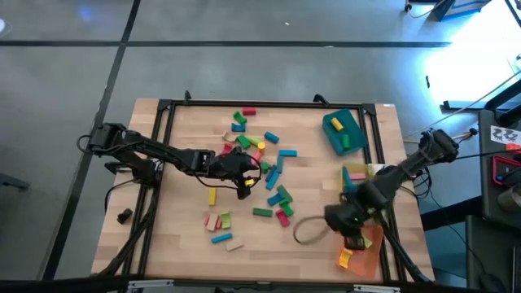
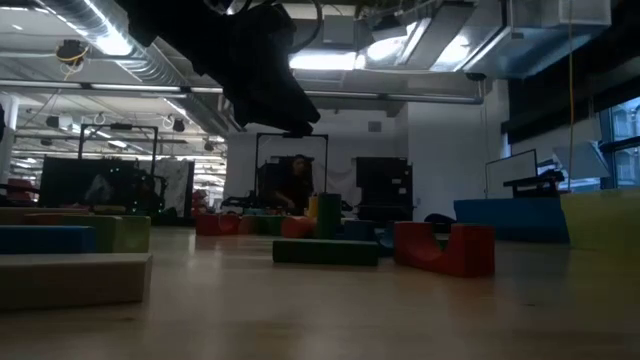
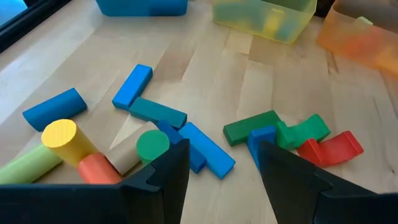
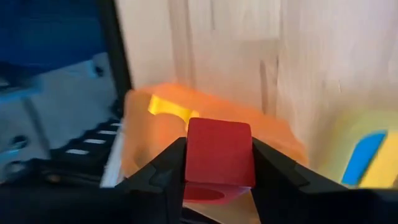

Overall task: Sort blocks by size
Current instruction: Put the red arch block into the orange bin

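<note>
At the near right corner of the table, finds the right gripper (image 4: 217, 163) clamped on a red block (image 4: 219, 149), fingers pressed to both its sides, poised just above the orange tray (image 1: 370, 252). Counts only one yellow and one light green piece visible in that tray, so reads this bin as barely begun, with the red block judged next in.

Slightly farther along the right edge, notes the yellow tray (image 1: 370, 171) holding a few pieces, blue among them; cannot tell the exact number.

Toward the middle of the table, places the left gripper (image 3: 221, 158) low over the loose blocks (image 1: 260, 175), fingers partly open with nothing between them, blue bars (image 3: 205, 149) lying just ahead of the tips. Sees plenty unsorted here: blue, green, red, yellow and plain wooden pieces, bars and cylinders mixed, some touching or overlapping, a small cluster apart near the front.

At the far right, picks out the teal tray (image 1: 352, 120) with a yellow and a green piece inside.

Judges the sorting early: a handful binned across three trays, most of the pile left on the bare wood.
</note>
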Controlling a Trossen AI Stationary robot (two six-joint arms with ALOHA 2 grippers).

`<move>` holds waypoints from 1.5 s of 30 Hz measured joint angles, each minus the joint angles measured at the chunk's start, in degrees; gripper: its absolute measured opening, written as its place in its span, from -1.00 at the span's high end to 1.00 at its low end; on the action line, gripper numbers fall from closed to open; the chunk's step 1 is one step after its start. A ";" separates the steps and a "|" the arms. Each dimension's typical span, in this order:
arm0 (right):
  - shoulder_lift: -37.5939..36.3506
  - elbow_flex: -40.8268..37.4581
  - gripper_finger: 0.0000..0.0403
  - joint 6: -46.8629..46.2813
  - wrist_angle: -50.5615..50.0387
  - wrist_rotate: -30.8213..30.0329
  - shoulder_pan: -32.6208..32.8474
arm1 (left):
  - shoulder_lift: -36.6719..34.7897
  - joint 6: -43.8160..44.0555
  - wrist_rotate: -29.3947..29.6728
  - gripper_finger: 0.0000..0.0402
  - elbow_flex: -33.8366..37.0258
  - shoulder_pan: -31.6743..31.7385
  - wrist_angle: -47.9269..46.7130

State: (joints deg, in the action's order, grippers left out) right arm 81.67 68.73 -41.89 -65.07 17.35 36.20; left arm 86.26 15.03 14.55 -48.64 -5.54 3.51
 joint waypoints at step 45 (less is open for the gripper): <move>0.05 -0.02 -0.23 -17.64 0.53 -27.42 19.28 | 0.48 23.16 11.39 0.13 3.61 18.05 -26.99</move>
State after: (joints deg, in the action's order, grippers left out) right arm 81.72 68.71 -59.53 -64.55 -10.07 55.48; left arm 86.74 38.18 25.93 -45.04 12.51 -23.48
